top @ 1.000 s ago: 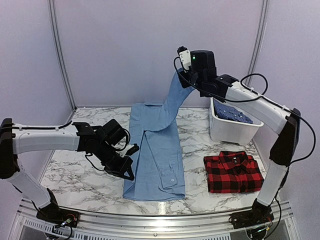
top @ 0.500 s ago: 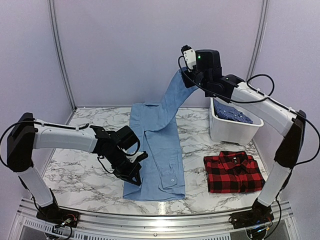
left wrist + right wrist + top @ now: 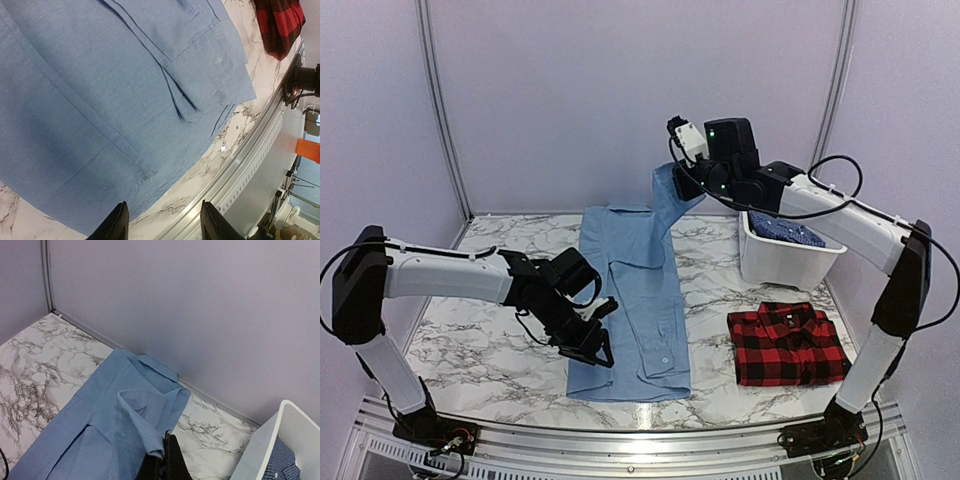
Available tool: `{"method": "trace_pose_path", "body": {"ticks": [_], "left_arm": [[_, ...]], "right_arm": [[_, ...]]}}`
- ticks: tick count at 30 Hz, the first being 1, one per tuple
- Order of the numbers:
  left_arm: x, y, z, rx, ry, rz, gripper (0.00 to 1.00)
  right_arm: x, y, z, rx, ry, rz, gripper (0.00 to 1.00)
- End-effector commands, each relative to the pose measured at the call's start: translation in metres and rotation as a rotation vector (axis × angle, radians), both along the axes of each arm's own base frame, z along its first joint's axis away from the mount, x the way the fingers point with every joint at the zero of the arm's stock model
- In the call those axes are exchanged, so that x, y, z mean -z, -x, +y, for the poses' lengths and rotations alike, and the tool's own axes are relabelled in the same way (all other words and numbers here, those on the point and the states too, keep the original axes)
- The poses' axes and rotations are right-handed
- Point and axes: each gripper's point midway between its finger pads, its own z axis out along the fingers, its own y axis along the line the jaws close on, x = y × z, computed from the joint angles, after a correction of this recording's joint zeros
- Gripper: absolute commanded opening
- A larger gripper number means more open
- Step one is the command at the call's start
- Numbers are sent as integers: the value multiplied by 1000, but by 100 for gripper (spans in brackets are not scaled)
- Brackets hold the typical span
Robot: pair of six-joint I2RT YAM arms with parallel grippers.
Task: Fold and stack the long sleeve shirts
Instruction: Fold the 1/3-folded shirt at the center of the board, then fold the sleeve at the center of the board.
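Observation:
The light blue shirt lies flat along the table's middle, collar toward the back wall. My right gripper is shut on its right sleeve and holds it up in the air above the collar end; the jaws pinch the cloth's edge. My left gripper hovers over the shirt's near left hem. It is open, with nothing between its fingers. The red-and-black plaid shirt lies folded at the front right. A darker blue patterned shirt sits in the bin.
The white plastic bin stands at the back right, under the right arm; its rim shows in the right wrist view. The metal rail at the table's front edge runs close to the left gripper. Grey walls close off the back and sides.
My left gripper has moved right onto the shirt's near left corner and opened. My right gripper has carried the raised sleeve left and lower.

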Motion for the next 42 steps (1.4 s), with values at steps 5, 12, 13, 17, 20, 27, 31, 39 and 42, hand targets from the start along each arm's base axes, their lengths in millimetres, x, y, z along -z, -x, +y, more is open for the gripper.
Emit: {"method": "trace_pose_path", "body": {"ticks": [5, 12, 13, 17, 20, 27, 31, 39, 42], "left_arm": [[-30, -51, 29, -241, 87, -82, 53], [-37, -85, 72, -441, 84, -129, 53], [-36, -87, 75, -455, 81, -129, 53], [-30, -88, 85, -482, 70, -122, 53], [-28, -87, 90, -493, 61, -129, 53], [-23, -86, 94, -492, 54, -130, 53], [-20, -87, 94, -484, 55, -124, 53], [-15, -89, 91, -474, 57, -108, 53], [-12, -89, 92, -474, 54, -103, 52]], "right_arm": [[20, 51, 43, -282, -95, 139, 0], [79, 100, 96, -450, 13, 244, 0], [90, 104, 102, -457, 32, 259, 0], [127, 118, 117, -486, 89, 336, 0], [148, 129, 126, -508, 128, 387, 0], [179, 143, 120, -482, 279, 533, 0], [194, 160, 123, -485, 378, 572, 0], [223, 204, 149, -570, 435, 639, 0], [228, 212, 158, -589, 419, 649, 0]]}}
